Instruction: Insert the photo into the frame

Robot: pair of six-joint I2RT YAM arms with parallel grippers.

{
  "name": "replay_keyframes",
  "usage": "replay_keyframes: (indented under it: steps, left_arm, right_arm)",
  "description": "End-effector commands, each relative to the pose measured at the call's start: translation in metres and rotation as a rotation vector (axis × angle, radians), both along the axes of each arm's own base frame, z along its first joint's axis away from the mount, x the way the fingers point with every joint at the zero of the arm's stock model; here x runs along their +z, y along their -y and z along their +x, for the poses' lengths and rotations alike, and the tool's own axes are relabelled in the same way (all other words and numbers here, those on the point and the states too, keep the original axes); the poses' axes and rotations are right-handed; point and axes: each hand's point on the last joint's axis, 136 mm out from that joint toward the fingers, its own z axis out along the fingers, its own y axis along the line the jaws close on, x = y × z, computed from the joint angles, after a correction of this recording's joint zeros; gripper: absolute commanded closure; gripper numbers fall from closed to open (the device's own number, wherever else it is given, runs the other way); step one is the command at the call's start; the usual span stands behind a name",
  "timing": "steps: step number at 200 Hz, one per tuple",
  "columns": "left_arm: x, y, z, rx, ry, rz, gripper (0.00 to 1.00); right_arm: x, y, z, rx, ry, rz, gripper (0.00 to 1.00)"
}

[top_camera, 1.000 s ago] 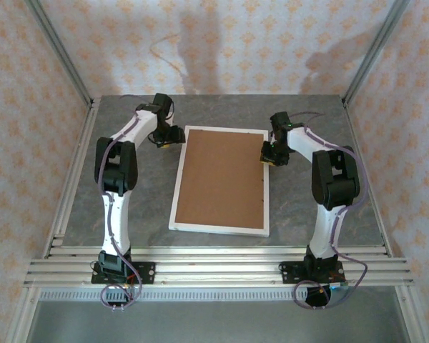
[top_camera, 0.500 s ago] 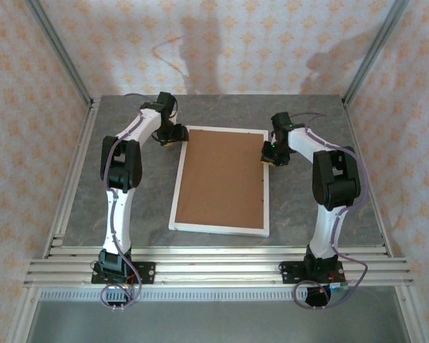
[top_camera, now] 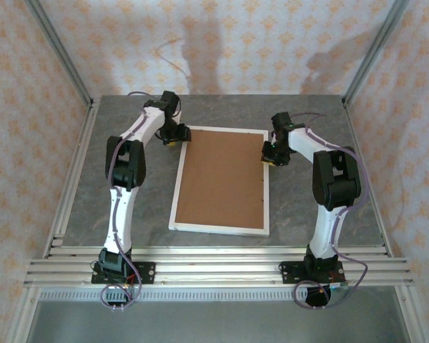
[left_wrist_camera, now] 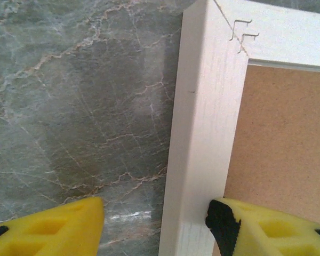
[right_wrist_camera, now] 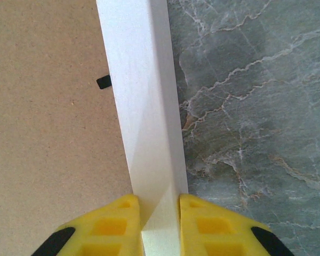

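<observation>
The frame (top_camera: 218,229) lies back-up on the desk (top_camera: 222,111), brown board (top_camera: 222,179) seated in it; whether the photo is underneath I cannot tell. My right claw (right_wrist_camera: 159,205) has tightened onto the right rail; farther off, my left claw (left_wrist_camera: 154,213) has swung in, open, astride the far-left corner, likely readying a two-handed lift. No writing legible.

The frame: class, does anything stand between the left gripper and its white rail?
Nothing visible does. The left gripper is open astride the frame's left rail, one finger over the table, the other over the brown backing board. The right gripper is shut on the opposite rail.
</observation>
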Motion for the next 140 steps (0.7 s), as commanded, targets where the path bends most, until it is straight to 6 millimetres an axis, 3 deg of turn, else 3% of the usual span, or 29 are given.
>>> replay_keyframes:
  steps: [1, 81, 118, 140]
  left_arm:
    - [-0.059, 0.033, -0.06, -0.101, -0.258, 0.008, 0.4]
    - [-0.085, 0.068, -0.081, -0.115, -0.322, -0.011, 0.41]
    - [-0.092, 0.071, -0.086, -0.116, -0.338, 0.003, 0.41]
    - [-0.085, 0.068, -0.086, -0.126, -0.34, 0.02, 0.41]
  right_arm:
    - [-0.039, 0.002, -0.018, 0.0, -0.117, -0.026, 0.82]
    - [-0.048, -0.001, -0.021, 0.002, -0.132, -0.012, 0.83]
    - [-0.048, 0.0, -0.023, 0.004, -0.14, -0.018, 0.83]
    - [-0.047, 0.001, -0.024, 0.003, -0.146, -0.023, 0.83]
